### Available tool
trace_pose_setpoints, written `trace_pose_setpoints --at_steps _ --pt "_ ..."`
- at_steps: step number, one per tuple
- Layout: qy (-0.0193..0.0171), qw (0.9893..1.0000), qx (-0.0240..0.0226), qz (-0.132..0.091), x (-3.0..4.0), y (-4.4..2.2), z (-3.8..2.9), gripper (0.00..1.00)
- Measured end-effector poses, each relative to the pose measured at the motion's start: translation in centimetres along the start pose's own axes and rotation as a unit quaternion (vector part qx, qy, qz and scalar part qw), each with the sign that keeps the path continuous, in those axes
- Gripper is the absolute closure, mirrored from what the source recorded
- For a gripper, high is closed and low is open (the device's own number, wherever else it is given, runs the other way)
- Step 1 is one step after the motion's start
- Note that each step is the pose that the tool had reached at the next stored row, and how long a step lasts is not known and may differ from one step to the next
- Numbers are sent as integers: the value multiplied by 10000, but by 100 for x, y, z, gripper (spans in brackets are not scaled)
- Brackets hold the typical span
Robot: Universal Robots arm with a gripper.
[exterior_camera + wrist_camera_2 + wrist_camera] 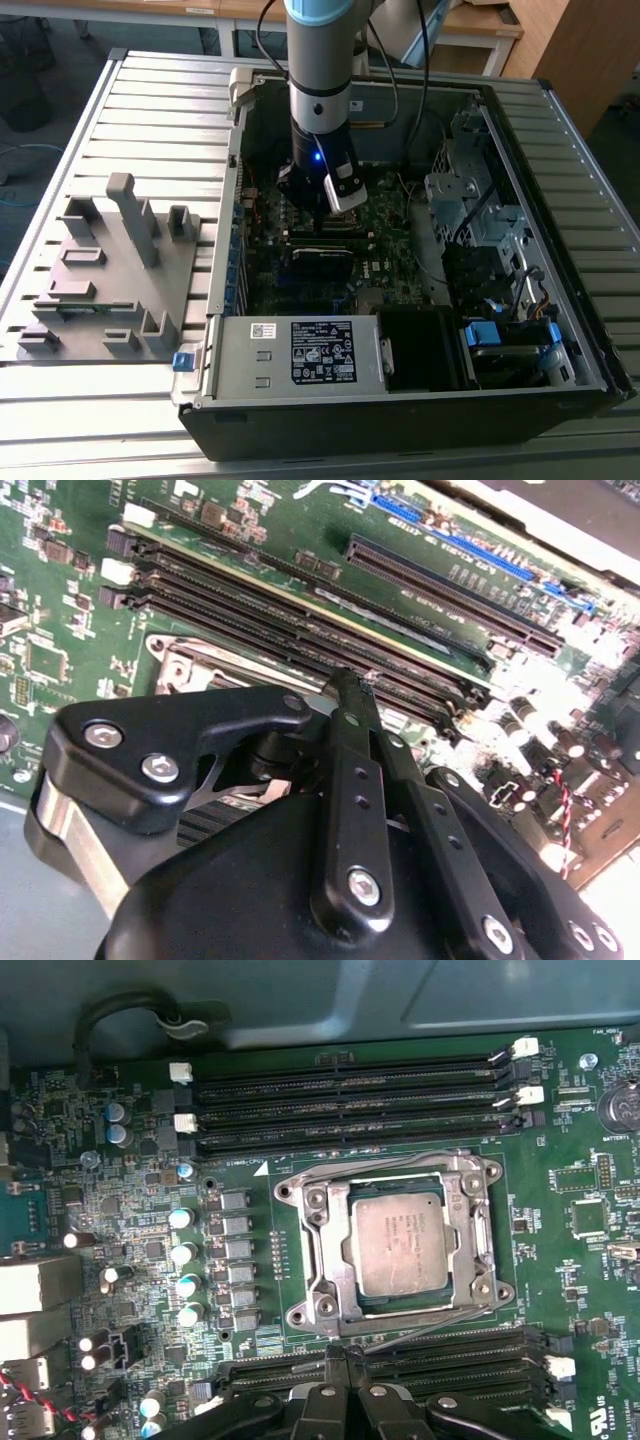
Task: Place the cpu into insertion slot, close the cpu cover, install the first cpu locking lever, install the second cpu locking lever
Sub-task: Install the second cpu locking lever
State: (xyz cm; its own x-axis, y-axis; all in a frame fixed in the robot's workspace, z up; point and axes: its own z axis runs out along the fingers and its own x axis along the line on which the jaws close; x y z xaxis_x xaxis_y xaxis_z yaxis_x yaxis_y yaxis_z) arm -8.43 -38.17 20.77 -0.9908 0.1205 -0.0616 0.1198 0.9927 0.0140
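Note:
The cpu [400, 1245], a dull silver square chip, lies flat in the insertion slot [372, 1305] on the green motherboard. The cpu cover [328, 1250], a silvery frame with a square cut-out, lies down around the chip. A thin wire locking lever [440, 1326] runs slanted along the near side of the socket, its end close to my fingertips. My gripper [345, 1360] hovers just beside that side of the socket with its black fingers [345, 740] together and nothing seen between them. In the exterior view the gripper [320, 215] reaches down into the open computer case.
Long black memory slots [350, 1095] flank the socket on both sides. Capacitors [185, 1255] stand beside it. The case walls [225, 230], a drive cage [465, 200] and a power supply [300, 355] ring the board. A grey fixture [110, 270] sits at the exterior view's left.

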Motion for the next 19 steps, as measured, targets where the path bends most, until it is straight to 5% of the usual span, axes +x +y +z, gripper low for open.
trace_pose_setpoints --at_steps 13,19 --pt "11 10000 -2 -1 45 2 4 90" --pt "54 10000 -37 2 48 13 8 90"
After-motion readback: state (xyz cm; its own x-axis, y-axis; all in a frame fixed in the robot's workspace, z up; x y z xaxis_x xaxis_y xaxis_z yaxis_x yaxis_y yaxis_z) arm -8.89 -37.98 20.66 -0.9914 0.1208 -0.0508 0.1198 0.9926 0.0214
